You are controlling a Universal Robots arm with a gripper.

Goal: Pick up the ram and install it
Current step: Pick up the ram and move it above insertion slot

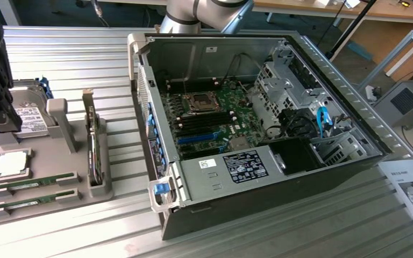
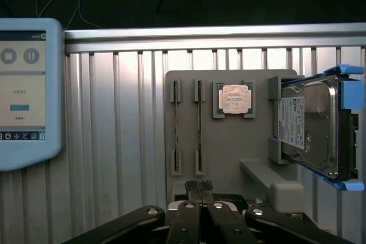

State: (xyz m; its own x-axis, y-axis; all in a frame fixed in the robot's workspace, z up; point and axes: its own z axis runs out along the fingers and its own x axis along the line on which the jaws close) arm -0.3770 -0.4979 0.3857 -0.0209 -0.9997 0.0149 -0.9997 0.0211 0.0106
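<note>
Ram [image 2: 176, 132] and its twin [image 2: 198, 132] slotted in grey tray [image 2: 229, 150], end effector [image 2: 198, 188] closed

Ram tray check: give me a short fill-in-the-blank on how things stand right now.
1. ___ ram sticks lie in the gray holder.
2. The gripper is ___ and holds nothing.
3. Between the ram sticks and the hard drive sits the ___.
Missing words: two; shut; processor.
</note>
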